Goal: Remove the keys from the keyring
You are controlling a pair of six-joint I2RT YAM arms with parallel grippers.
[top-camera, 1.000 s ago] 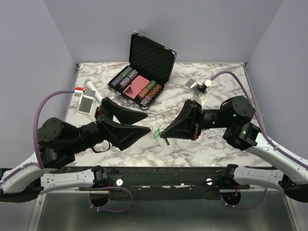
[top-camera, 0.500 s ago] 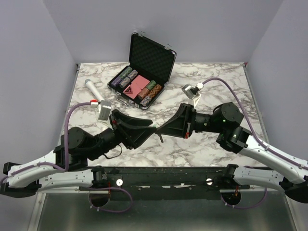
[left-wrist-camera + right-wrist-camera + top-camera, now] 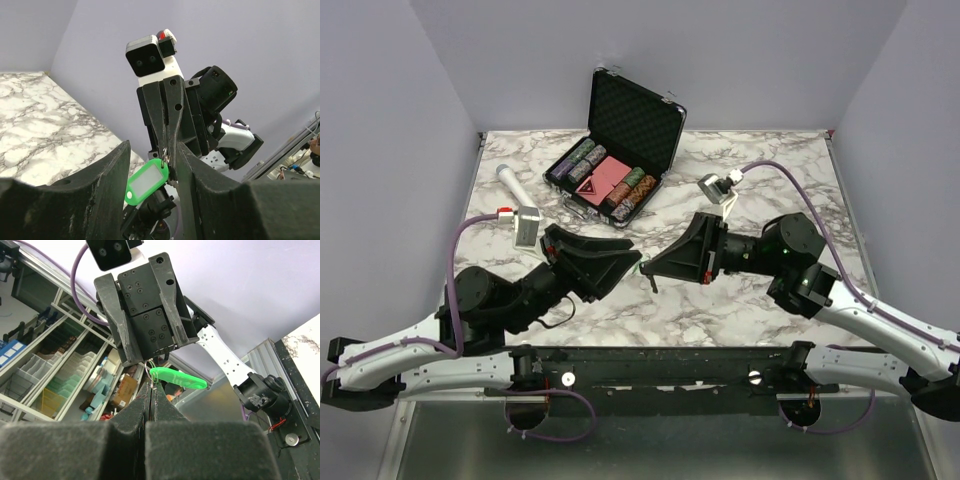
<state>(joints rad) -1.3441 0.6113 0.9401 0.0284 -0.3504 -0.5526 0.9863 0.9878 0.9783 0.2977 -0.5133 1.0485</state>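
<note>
The keys show as one bright green tag (image 3: 146, 181), which hangs in the air from the thin metal keyring (image 3: 166, 159). My right gripper (image 3: 151, 385) is shut on the keyring (image 3: 150, 365), and the green tag (image 3: 177, 377) sticks out to the right above its tips. My left gripper (image 3: 153, 145) is open, and the tag hangs between its two fingers, close to the right one. I cannot make out any separate key. In the top view both grippers meet over the table's middle, left (image 3: 634, 254) and right (image 3: 647, 270), with the green piece (image 3: 642, 264) between them.
An open black chip case (image 3: 638, 118) with poker chips (image 3: 630, 195) stands at the back of the marble table (image 3: 780, 160). A white microphone (image 3: 510, 182) lies at the back left. Both arms reach inward from the near edge.
Both grippers have come together over the table's middle. The right one carried the green tag slightly left and down. The left one swung right until its open fingers stand around the tag.
</note>
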